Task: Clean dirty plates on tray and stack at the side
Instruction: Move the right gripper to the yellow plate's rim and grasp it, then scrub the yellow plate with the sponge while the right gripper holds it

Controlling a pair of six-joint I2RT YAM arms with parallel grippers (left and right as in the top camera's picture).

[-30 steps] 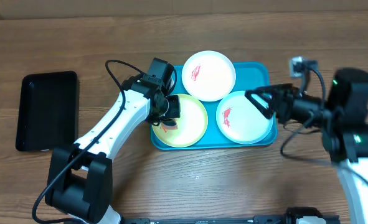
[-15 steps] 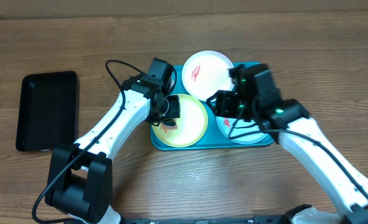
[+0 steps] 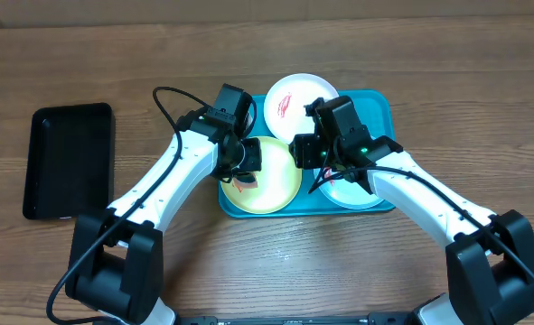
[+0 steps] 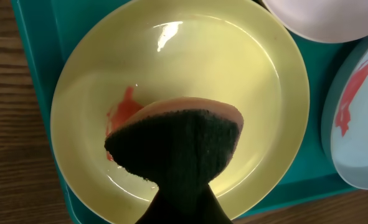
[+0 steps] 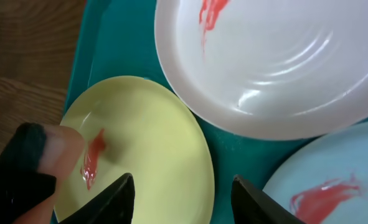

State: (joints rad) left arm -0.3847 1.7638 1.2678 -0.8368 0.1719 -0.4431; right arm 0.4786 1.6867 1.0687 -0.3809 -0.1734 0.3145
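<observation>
The teal tray holds three plates. The yellow-green plate at front left has a red smear. The white plate at the back and the light-blue plate at front right also carry red smears. My left gripper is shut on a sponge with a dark scrub face, held above the yellow-green plate beside the smear. My right gripper is open, its fingers hovering over the yellow-green plate's right rim, between it and the light-blue plate.
A smaller black tray lies on the wooden table at the far left. The white plate overhangs the teal tray's back edge. Both arms crowd the tray's middle.
My right arm has moved down and left above the tray, its gripper now over the yellow-green plate's right rim. My left gripper with the sponge has stayed put.
</observation>
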